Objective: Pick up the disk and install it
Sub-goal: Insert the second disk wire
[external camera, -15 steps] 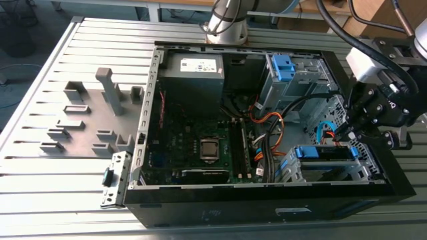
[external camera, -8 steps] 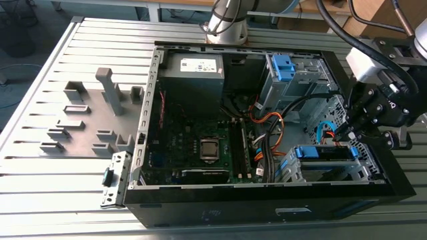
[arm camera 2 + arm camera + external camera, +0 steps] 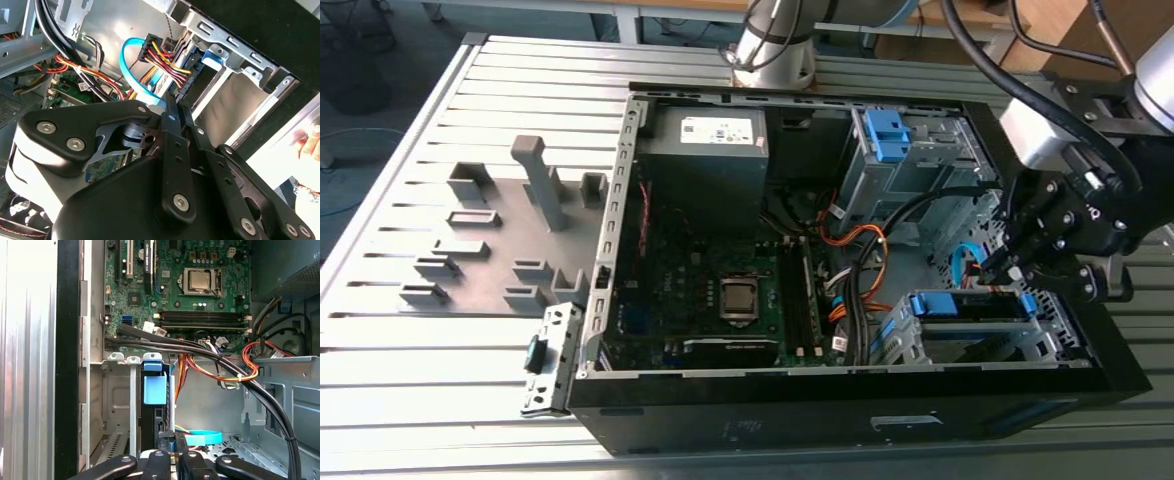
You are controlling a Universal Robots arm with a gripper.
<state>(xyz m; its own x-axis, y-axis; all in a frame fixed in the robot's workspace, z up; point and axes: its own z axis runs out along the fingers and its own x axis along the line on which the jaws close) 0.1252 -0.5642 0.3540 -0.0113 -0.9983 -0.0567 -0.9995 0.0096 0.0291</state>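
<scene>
Because the disk (image 3: pixel 154 390) is hard, heavy and easily hurt, hold its blue side rails. The claw (image 3: pixel 172 457) looks narrow, shut beside the disk's end in its bay.

Slatted metal table (image 3: pixel 440 330), open computer case (image 3: pixel 854 400) across its middle, grey fixture plate (image 3: pixel 494 240) beside it, arm base (image 3: pixel 774 50) at far edge

Ribbed grey metal table (image 3: pixel 400 350), bright light, concrete floor (image 3: pixel 374 60)

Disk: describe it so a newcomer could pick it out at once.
Find the open black computer case on the slatted table. In its corner under the gripper, a grey metal cage holds the disk. Its blue rail sits nearest the gripper, unlike the blue bracket farther off.
</scene>
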